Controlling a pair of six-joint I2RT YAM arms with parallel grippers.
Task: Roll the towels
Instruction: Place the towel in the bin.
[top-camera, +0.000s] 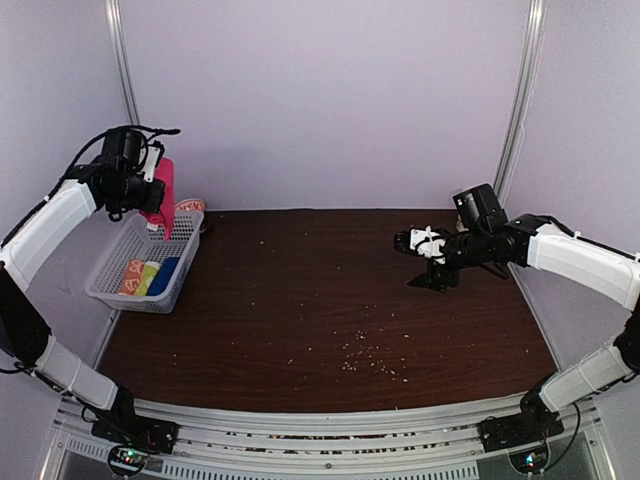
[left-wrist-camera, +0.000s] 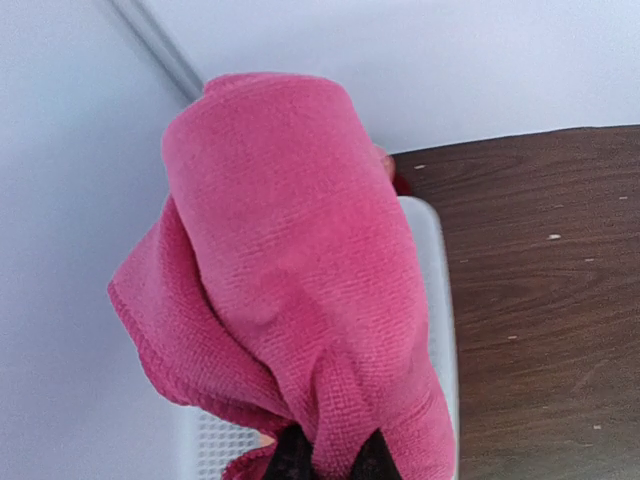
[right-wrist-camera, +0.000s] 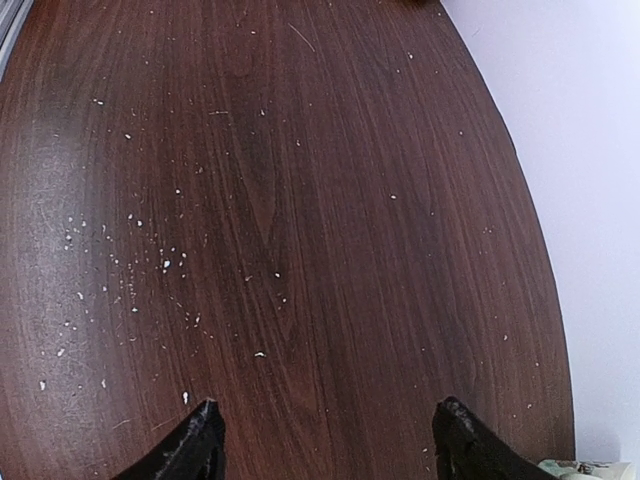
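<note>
Pink towel (left-wrist-camera: 290, 270) pinched in raised left hand (left-wrist-camera: 330, 462).

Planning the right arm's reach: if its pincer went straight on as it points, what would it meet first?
Likely the bare wooden tabletop, dotted with crumbs; the open right pincer has nothing else ahead in its wrist view, though depth is unclear.

1. No text, label, brand, number or sign can be read in any view.
2. On the orange towel (top-camera: 132, 277), lying in the basket (top-camera: 112, 252) at 9 o'clock in the top view, only a pale pattern is seen; no letters can be made out.
3. The pink towel (left-wrist-camera: 290, 260) is seen to be plain.
</note>
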